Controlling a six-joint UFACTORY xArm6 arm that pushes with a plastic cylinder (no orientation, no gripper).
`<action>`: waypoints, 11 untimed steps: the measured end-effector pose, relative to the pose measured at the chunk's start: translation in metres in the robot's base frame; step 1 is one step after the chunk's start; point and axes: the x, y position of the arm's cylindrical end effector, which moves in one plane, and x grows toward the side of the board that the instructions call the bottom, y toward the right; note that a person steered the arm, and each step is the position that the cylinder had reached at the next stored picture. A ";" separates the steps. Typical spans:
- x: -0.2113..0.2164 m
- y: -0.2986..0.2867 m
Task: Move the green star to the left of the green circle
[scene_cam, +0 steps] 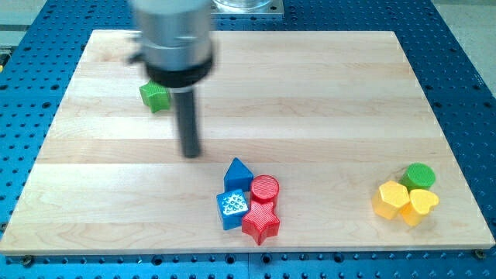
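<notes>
The green star (155,95) lies near the view's top left on the wooden board, partly hidden behind the arm's dark collar. The green circle (419,176) sits at the view's lower right, touching a yellow hexagon (391,198) and a yellow heart (418,206). My tip (191,153) rests on the board below and to the right of the green star, apart from it, and far to the left of the green circle.
A cluster sits at the bottom centre: a blue triangle (239,173), a blue cube (232,209), a red circle (265,188) and a red star (261,224). The board (310,93) is ringed by a blue perforated table.
</notes>
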 end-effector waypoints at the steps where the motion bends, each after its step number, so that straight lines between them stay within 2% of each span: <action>1: -0.049 -0.087; 2: -0.117 -0.049; 3: -0.129 0.050; 4: -0.088 0.044; 5: -0.129 -0.016; 6: -0.065 -0.012; 8: -0.070 0.177; 9: -0.089 0.119; 10: -0.049 0.131; 11: -0.056 0.238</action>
